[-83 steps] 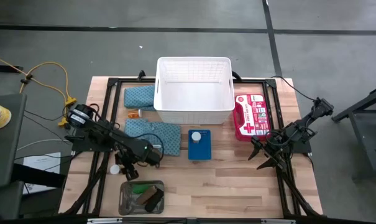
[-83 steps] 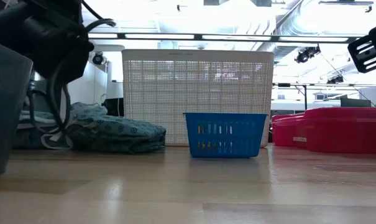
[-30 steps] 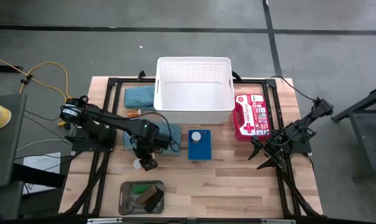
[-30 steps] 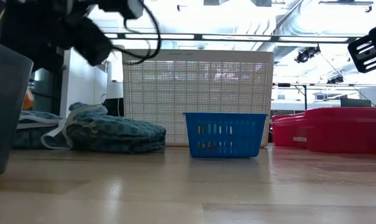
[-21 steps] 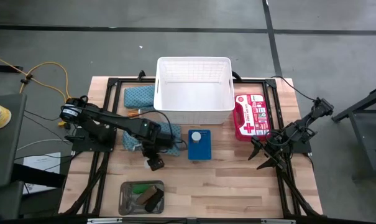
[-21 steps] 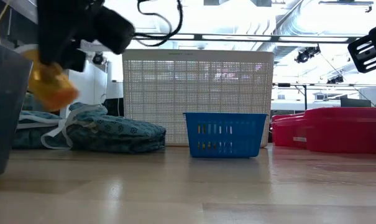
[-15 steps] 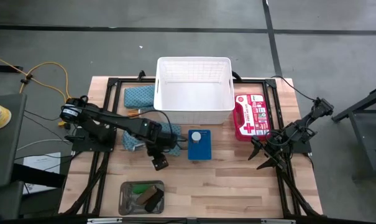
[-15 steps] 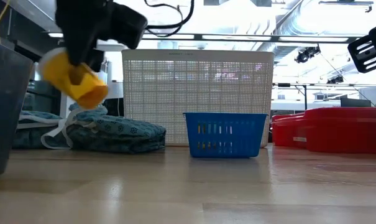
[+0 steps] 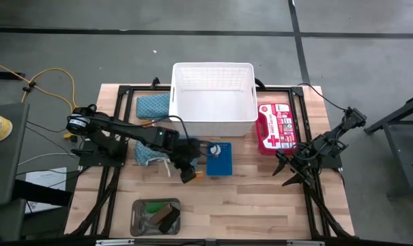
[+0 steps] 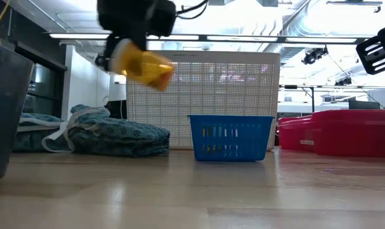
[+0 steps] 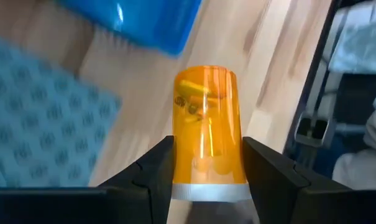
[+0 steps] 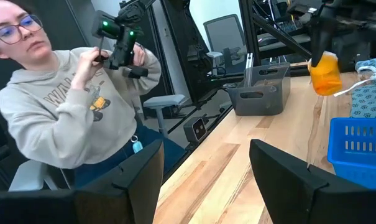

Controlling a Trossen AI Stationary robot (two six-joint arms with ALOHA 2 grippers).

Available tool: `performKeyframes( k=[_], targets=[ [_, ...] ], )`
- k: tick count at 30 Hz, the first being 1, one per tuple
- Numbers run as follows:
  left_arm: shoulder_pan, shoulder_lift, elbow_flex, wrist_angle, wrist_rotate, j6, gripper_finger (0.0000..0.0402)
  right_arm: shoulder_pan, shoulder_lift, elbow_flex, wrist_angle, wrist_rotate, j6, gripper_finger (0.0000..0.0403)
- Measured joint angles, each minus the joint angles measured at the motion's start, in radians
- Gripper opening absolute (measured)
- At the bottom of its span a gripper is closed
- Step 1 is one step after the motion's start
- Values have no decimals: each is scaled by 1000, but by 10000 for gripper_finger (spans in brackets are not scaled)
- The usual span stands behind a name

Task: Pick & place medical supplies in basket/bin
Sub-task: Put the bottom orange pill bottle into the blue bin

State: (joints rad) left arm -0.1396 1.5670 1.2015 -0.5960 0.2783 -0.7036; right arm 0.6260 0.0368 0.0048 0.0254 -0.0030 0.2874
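Left gripper (image 9: 188, 175) pinches an orange vial (image 11: 206, 124) between its jaws, held in the air above the counter (image 9: 247, 205), just at 9 o'clock of the small blue basket (image 9: 219, 158). The white basket (image 9: 213, 102) lies at about 1 o'clock from the vial, beyond the blue one, so the left arm is far nearer; the vial's long axis runs forward out of the jaws. Right gripper (image 9: 293, 175) waits at the counter's 3 o'clock edge, jaws spread and empty.

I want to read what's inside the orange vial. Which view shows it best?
The left wrist view: the orange vial fills the picture between the left gripper jaws. The low view shows it blurred, the right wrist view distant, the high view barely.
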Motion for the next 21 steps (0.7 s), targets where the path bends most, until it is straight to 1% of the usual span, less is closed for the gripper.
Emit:
performKeyframes(
  k=[4,7,12,15,21],
  targets=[
    [12,17,3,102,-91,0,162,0,0,0,0,0,0,226],
    [22,49,21,149,-134,13,162,0,0,0,0,0,0,226],
    [42,122,114,160,-170,124,162,0,0,0,0,0,0,226],
    [54,168,167,160,-174,178,162,0,0,0,0,0,0,226],
    [68,259,209,159,-195,236,162,0,0,0,0,0,0,226]
  ],
)
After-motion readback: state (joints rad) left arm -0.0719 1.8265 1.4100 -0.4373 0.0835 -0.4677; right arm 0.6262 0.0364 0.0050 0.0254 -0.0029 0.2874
